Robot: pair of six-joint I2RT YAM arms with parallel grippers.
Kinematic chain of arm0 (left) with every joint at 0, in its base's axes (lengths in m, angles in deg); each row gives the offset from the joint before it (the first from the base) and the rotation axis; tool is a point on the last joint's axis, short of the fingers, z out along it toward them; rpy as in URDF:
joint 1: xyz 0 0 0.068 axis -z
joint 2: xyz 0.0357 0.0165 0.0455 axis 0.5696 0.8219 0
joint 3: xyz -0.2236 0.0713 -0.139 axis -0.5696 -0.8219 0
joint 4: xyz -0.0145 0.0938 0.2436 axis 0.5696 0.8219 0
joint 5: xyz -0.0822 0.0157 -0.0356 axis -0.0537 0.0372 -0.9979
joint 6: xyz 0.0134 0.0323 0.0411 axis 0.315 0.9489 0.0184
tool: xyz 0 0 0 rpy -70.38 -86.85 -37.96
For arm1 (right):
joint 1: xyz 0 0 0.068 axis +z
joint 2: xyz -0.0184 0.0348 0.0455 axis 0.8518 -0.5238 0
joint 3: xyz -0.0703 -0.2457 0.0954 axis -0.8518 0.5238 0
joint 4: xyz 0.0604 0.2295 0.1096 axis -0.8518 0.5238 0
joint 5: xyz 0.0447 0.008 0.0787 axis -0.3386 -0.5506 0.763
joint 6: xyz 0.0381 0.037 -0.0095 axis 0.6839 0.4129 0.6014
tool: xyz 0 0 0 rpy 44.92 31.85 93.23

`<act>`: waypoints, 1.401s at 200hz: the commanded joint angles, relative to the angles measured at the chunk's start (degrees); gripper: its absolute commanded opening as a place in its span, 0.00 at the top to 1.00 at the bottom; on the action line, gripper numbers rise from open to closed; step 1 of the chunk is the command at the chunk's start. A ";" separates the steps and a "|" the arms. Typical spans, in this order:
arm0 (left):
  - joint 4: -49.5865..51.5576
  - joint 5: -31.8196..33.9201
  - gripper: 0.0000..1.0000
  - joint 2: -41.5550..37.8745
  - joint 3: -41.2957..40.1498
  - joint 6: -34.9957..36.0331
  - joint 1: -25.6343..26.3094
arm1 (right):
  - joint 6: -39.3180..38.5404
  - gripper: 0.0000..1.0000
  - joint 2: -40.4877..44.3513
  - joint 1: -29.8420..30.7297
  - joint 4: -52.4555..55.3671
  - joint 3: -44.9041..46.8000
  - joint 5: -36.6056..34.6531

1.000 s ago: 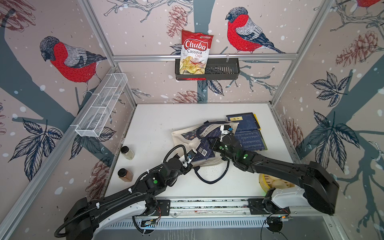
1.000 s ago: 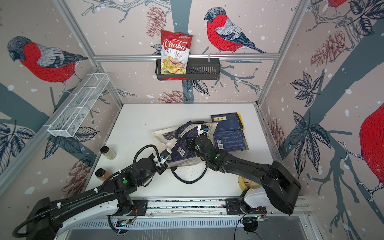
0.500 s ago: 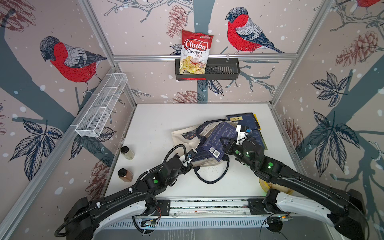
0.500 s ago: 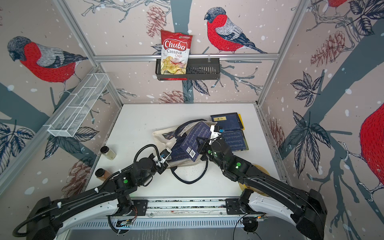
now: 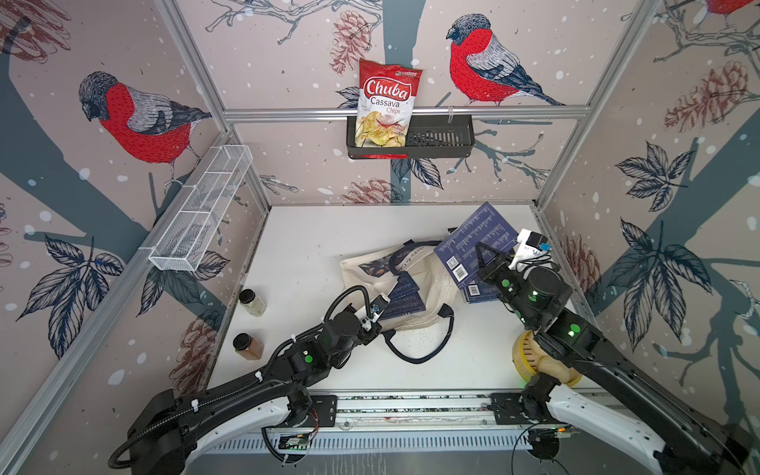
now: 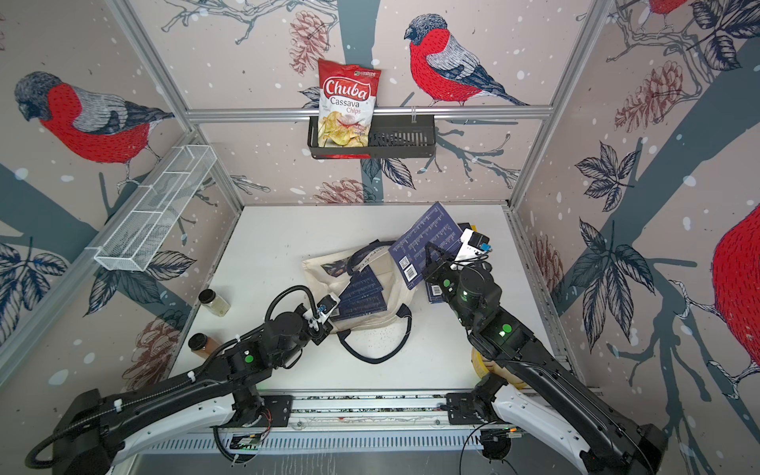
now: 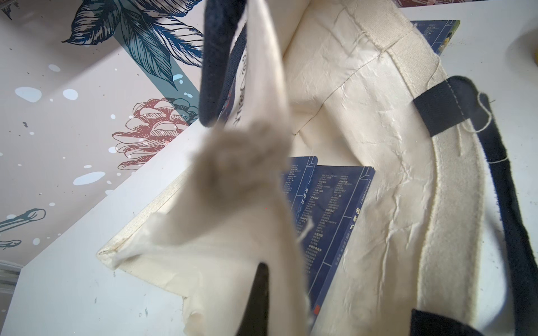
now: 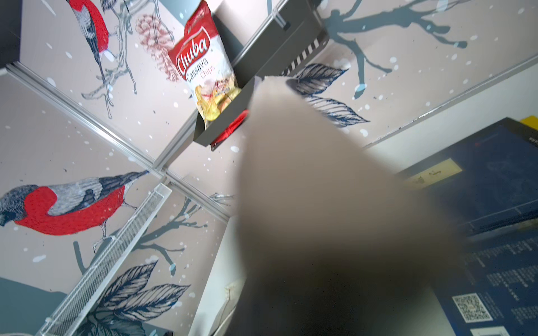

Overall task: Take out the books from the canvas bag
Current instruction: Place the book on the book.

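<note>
Navy book (image 5: 473, 236) was out of the bag, raised and tilted over the far right part of the table (image 5: 312, 246), barcode labels on the corner facing the bag. Right gripper (image 5: 485, 259) was clamped on its near edge, 1 black finger lying across the cover, so the book stuck out from the fingers toward the back wall. Right wrist view was mostly a blurred grey shape close to the lens, so no contact detail from there. Directly under the held book lay a stack of books (image 5: 473, 292), flat on the table, just beside the bag. Canvas bag (image 5: 438, 288) lay on its side mid-table, mouth toward the robot, 1 navy handle looped on the table in front. Books inside (image 5: 405, 298) numbered at least 2, navy, overlapping and showing through the open mouth; the left wrist view showed them flat on the bag's inner cloth (image 7: 329, 209). Left gripper (image 5: 375, 327) was pinched closed on the bag's rim at the mouth, cloth bunched at its fingers (image 7: 260, 293), apart from the books inside. Further out: 2 spice jars (image 5: 253, 303) at the table's left edge, a yellow round object (image 5: 524, 357) partly hidden by the right arm, chips bag (image 5: 384, 103) in a black basket (image 5: 440, 137) on the back wall, wire rack (image 5: 201, 209) on the left wall.
</note>
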 commanded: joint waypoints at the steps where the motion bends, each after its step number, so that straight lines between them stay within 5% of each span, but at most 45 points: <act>1: -3.32 -1.00 1.00 0.04 0.71 -0.21 0.08 | 0.66 1.00 1.14 -4.07 -1.72 -1.11 3.48; 103: -3.13 -0.99 1.00 0.16 0.80 -0.18 0.09 | 18.39 1.00 -9.23 -34.93 -13.32 -0.19 24.95; 280: -2.97 -1.59 1.00 1.07 0.80 -0.11 0.04 | 26.59 1.00 -45.21 -35.94 -37.06 -0.89 21.70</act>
